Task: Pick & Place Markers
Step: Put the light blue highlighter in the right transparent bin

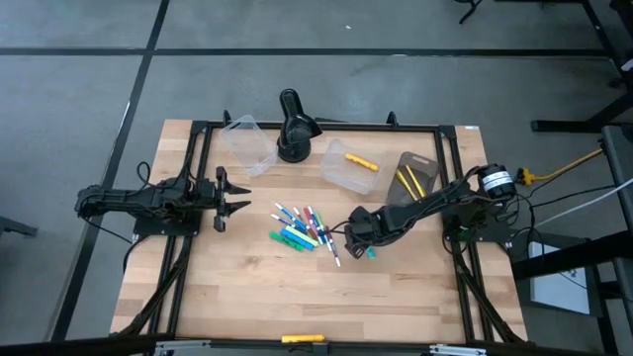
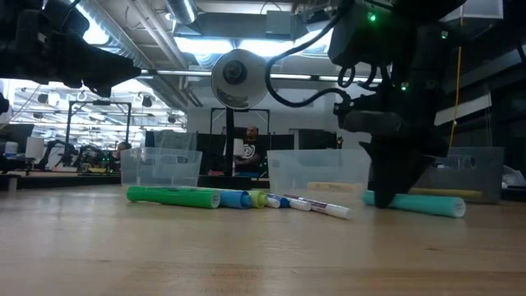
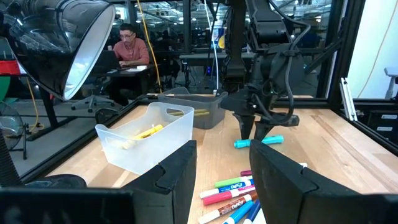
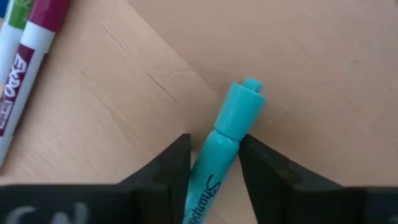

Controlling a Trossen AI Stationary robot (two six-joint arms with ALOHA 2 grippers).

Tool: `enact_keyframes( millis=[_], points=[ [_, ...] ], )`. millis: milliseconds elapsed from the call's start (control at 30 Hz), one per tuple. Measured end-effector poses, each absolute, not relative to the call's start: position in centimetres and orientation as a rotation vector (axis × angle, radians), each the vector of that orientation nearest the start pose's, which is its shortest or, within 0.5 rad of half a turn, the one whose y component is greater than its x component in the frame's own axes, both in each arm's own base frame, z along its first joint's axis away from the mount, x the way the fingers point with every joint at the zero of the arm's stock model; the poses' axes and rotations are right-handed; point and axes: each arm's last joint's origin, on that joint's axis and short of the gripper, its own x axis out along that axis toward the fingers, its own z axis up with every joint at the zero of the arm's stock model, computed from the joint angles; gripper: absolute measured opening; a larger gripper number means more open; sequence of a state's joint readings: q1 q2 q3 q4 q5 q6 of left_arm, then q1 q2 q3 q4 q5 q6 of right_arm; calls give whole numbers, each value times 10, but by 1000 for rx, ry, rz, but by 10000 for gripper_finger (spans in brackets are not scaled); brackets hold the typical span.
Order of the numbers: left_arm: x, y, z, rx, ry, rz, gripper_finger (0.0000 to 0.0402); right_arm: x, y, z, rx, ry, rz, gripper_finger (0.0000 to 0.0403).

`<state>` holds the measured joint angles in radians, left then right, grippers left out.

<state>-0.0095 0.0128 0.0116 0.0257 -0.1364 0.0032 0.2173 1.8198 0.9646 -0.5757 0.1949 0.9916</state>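
Note:
A teal marker [image 4: 239, 112] lies flat on the wooden table to the right of the other markers [image 1: 371, 252]. My right gripper [image 4: 214, 146] points steeply down over it, with one finger on each side of its barrel. Several mixed-colour markers [image 1: 302, 229] lie in a loose heap at the table's middle. My left gripper [image 1: 240, 196] waits open and level at the left, pointing toward the heap with nothing between its fingers. My right gripper pinches the teal marker's barrel [image 4: 219, 146] between its two fingers, just behind the stepped end piece [image 4: 245, 102]. The fingers come from above and lie across the marker. The marker lies on the table along its length [image 2: 415, 203].
A black desk lamp [image 1: 294, 127] stands at the far edge. A clear tub [image 1: 247, 141] sits to its left. Another clear tub holding a yellow marker [image 1: 351, 166] and a grey tub [image 1: 415, 178] with yellow markers sit to its right. Bare wood lies toward the near edge.

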Motion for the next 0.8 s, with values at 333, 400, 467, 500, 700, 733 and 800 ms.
enact_keyframes(
  millis=[333, 400, 467, 500, 700, 733, 800],
  points=[
    [98, 3, 169, 1, -24, 127, 143, 298, 60, 121, 485, 1248, -633, 65],
    [98, 3, 169, 1, -24, 127, 143, 298, 59, 123, 478, 1241, -618, 65],
    [98, 3, 169, 1, -24, 127, 143, 298, 59, 127, 470, 1230, -599, 65],
    [98, 3, 169, 1, -24, 127, 143, 298, 59, 128, 468, 1226, -593, 65],
    [98, 3, 169, 1, -24, 127, 143, 298, 58, 142, 423, 1166, -558, 70],
    [98, 3, 169, 1, -24, 127, 143, 299, 58, 144, 412, 1147, -548, 67],
    [98, 3, 169, 1, -24, 127, 143, 303, 57, 148, 385, 1091, -540, 67]
  ],
)
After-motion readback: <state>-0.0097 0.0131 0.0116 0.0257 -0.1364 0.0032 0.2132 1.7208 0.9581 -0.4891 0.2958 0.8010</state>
